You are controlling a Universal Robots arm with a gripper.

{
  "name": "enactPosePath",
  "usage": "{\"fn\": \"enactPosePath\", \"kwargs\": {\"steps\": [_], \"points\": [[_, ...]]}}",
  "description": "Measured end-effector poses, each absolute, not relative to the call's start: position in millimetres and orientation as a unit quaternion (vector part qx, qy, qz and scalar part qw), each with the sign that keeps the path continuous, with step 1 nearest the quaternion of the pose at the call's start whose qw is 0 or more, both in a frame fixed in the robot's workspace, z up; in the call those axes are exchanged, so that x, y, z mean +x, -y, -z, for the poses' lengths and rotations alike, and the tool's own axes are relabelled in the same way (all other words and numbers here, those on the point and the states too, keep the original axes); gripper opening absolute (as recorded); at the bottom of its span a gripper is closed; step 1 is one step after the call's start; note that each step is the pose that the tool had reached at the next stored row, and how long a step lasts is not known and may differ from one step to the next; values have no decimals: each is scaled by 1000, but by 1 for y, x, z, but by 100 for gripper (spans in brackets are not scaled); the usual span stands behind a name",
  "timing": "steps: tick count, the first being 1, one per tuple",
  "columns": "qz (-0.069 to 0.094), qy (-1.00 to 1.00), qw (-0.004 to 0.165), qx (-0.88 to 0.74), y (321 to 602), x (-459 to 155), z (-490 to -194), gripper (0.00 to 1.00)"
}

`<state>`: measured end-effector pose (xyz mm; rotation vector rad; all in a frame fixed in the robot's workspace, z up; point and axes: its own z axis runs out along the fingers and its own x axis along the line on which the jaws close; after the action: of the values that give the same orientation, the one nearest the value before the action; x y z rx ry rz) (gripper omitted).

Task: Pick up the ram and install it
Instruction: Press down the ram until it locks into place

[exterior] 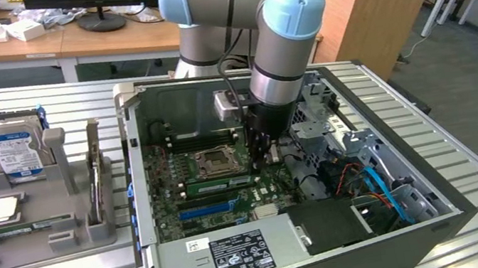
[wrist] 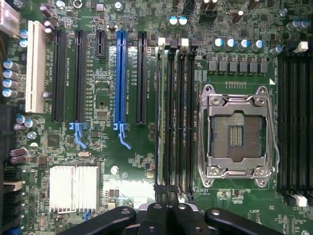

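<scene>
Pincer (wrist: 168, 215) low over the board (wrist: 132, 161), just by one end of the ram (wrist: 159, 117) standing on it; released or clenched, cannot tell

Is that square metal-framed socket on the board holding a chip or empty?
Empty. In the wrist view the socket shows bare dark contacts inside its metal frame, with no chip seated.

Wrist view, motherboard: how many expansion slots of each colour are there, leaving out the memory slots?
black expansion slots: 4
blue expansion slot: 1
white expansion slot: 1
Total: 6
</scene>
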<state>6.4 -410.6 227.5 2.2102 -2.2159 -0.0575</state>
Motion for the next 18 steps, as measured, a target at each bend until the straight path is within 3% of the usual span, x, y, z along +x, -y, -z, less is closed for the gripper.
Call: {"fn": "enactPosePath", "kwargs": {"steps": [18], "points": [[18, 708, 6, 706, 411, 6, -270, 10]]}}
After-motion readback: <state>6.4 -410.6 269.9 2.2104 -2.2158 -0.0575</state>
